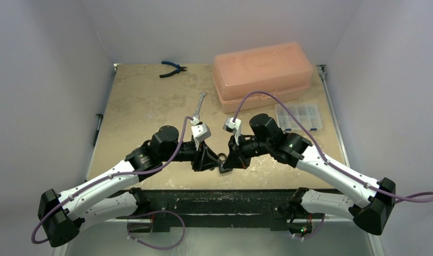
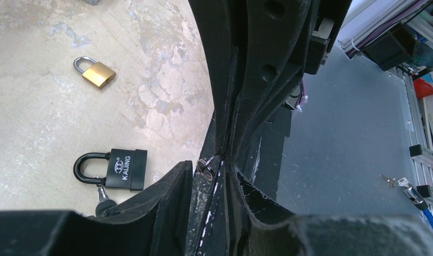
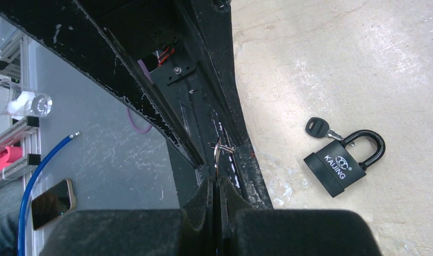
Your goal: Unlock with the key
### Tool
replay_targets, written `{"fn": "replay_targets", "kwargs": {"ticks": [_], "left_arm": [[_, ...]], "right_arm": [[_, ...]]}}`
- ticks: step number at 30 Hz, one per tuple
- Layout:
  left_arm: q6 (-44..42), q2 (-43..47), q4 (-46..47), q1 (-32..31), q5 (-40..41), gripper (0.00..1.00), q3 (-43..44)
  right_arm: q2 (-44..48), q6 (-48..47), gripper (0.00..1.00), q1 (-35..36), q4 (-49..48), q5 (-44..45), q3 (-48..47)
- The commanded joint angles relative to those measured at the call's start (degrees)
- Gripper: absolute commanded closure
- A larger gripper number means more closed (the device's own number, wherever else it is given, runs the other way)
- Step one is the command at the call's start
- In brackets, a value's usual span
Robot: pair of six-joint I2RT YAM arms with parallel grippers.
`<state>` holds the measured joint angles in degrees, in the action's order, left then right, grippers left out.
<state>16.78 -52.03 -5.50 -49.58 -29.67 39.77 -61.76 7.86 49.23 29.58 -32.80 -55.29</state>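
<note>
1 black padlock (image 3: pixel 342 162) lying near r gripper (image 3: pixel 217 184), clamped on key ring (image 3: pixel 221 149), l gripper (image 2: pixel 211 168) facing it, fingers slightly apart

Left hand (image 1: pixel 215 166) and right hand (image 1: pixel 227 167) crowd together; black padlock (image 3: pixel 339 166) lies unobstructed

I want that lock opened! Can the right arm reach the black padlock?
Probably yes. The black padlock lies on the table close beside the right gripper, with nothing between them. But the gripper looks shut on a metal ring, so grabbing must wait.
</note>
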Motion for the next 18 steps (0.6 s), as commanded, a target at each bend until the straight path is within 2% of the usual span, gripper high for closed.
{"fn": "replay_targets", "kwargs": {"ticks": [1, 14, 18], "left_arm": [[-1.2, 0.3, 2.3, -0.1, -1.5, 0.66, 2.2], [-0.6, 0.0, 3.2, -0.1, -1.6, 0.64, 2.1], [-0.6, -0.6, 3.2, -0.1, -2.0, 0.67, 2.0]], "right_arm": [[0.7, -1.0, 1.0, 0.2, -0.8, -1.9, -0.4], [0.3, -0.9, 1.0, 0.2, -1.7, -2.7, 1.1], [0.1, -0.8, 1.0, 0.2, -1.9, -2.6, 1.2]]}}
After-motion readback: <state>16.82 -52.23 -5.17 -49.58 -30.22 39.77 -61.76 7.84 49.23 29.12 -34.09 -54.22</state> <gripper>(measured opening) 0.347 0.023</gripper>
